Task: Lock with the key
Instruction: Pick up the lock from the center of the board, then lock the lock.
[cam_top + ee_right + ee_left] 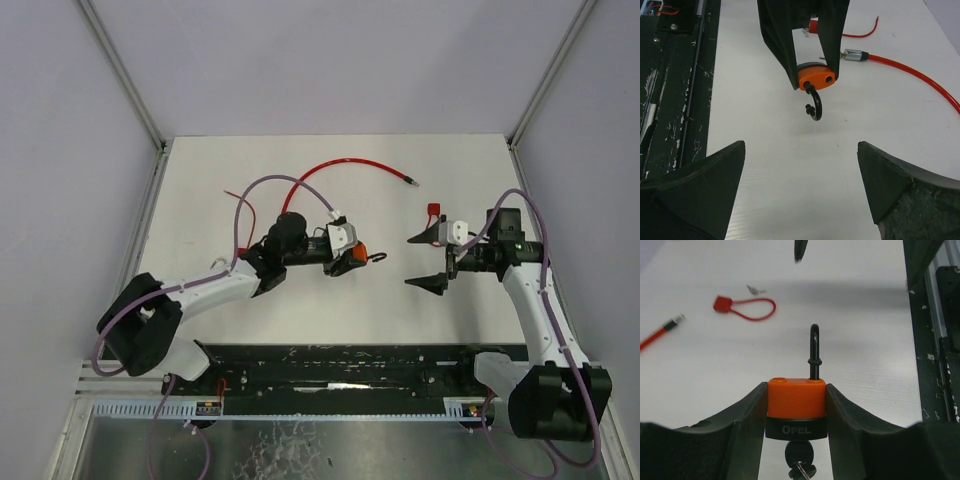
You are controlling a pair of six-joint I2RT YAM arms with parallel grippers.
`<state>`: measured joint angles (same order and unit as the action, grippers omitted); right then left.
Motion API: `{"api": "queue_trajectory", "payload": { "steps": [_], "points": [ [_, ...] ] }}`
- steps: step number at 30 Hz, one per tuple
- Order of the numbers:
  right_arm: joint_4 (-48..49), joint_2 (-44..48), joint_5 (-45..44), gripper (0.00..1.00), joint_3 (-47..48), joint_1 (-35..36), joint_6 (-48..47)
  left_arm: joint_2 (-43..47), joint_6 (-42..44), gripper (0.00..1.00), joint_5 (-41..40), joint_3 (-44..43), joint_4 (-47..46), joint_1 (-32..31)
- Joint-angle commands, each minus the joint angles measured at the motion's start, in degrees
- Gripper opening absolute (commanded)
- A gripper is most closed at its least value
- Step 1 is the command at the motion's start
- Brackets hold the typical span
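Over the surface (450, 180), left tool (796, 390) pinches orange padlock (796, 401), shackle (814, 347) open, key (800, 457) in; right tool (412, 262) spread, to its right. Risk: off-axis shackle push twists padlock loose.

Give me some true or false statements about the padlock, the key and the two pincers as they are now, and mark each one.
1. The left pincer grips the orange padlock by its body. True.
2. The shackle is snapped shut. False: one end is out, leaving its hole in the body empty.
3. The right pincer holds the key. False: it is open and empty, and the key sits in the bottom of the padlock.
4. A red cable lies on the table. True.
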<state>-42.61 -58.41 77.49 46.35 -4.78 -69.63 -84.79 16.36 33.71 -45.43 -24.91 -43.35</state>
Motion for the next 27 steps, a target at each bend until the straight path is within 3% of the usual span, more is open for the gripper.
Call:
{"api": "queue_trajectory", "payload": {
  "steps": [1, 6, 14, 27],
  "points": [
    [-7.7, -4.0, -0.8, 0.96, 7.1, 3.0, -12.1, 6.2, 8.4, 0.0, 3.0, 1.2, -11.6, -0.4],
    [-14.4, -4.6, 0.4, 0.89, 12.7, 4.4, -15.8, 9.2, 12.0, 0.0, 4.3, 1.2, -12.4, -1.1],
    [1.3, 2.7, -2.1, 0.85, 7.6, 6.2, 1.3, 8.4, 15.8, 0.0, 4.5, 0.7, -13.4, -4.7],
    [2.0, 3.7, -11.2, 0.63, 1.3, 14.1, -4.2, 1.9, 17.2, 0.0, 1.3, 1.8, -19.6, -7.4]
  ]
}}
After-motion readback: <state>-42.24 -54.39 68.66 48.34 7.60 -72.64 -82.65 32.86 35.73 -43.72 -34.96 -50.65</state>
